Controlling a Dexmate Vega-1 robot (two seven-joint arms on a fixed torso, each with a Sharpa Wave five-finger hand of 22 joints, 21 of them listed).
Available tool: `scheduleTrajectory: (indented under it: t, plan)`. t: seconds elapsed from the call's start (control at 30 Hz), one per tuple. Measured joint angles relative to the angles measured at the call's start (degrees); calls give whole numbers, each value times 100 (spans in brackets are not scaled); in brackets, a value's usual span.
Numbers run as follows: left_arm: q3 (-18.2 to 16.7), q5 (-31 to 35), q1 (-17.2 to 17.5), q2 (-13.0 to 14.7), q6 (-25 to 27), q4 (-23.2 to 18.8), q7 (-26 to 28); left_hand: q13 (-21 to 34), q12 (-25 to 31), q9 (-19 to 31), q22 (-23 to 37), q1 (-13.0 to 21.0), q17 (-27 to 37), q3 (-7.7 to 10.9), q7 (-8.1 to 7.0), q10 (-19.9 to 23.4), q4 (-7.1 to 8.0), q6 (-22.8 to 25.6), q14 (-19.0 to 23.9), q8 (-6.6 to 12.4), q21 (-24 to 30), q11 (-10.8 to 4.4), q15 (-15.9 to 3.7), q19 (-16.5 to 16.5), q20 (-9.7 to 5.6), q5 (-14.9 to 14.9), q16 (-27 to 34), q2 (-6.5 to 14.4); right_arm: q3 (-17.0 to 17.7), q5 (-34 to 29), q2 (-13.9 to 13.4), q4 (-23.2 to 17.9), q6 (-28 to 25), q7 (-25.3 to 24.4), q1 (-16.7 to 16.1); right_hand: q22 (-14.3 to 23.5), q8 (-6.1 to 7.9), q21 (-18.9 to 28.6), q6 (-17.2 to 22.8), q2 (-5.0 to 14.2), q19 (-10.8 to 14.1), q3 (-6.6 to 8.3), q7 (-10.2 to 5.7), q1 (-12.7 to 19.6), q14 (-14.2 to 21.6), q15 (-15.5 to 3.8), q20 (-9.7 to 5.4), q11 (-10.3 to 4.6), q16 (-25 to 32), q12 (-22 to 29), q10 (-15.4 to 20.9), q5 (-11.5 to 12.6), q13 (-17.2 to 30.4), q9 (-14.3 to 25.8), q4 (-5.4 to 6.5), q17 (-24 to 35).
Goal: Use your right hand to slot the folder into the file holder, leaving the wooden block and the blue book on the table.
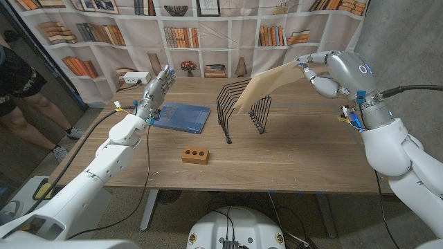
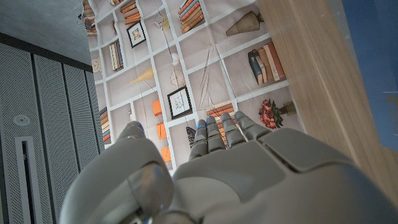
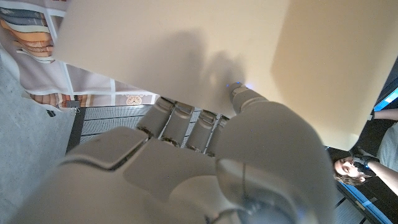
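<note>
The wooden table [image 1: 291,166] carried everything, and the step in hand looked like the carry-in: the folder had been brought to the file holder but was not yet seated. The tan folder [image 1: 266,84] hung tilted in the air, its upper end gripped by the right hand [image 1: 320,73] and its lower corner reaching down among the wires of the black file holder [image 1: 242,107], which stood near the table's middle. Whether that corner sat inside a slot or merely in front of the wires could not be told. In the right wrist view the right hand's thumb was pressed against the folder's pale underside, its fingers behind the folder.

The next move, as I judged it, called for turning the sheet nearer upright, lining its edge with one gap and lowering it without snagging a wire or pushing the light holder along the table.

The blue book [image 1: 181,116] lay flat just beside the holder on the robot's left, and the left hand [image 1: 155,88] was raised over its far corner with fingers extended, holding nothing. The small wooden block [image 1: 195,155] sat nearer the front edge, well apart from the slotting path. A person [image 1: 21,83] stood at the picture's left edge.
</note>
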Motion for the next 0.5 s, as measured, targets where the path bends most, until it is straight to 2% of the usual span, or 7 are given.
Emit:
scheduleTrajectory:
  t: [0.5]
  plan:
    - [29,-23,-57,-37,10,116,-47,0,0,0,0,0,0,-9,0,23,-9,0,0,0,0,-23,0,0,0,0,0,0,-45,-133,-157,-66,-257,-54,7,0,-16,36,-1,11,1,0,-1,-25,0,0,0,0,0,0,0,0,-19,-1,0,0]
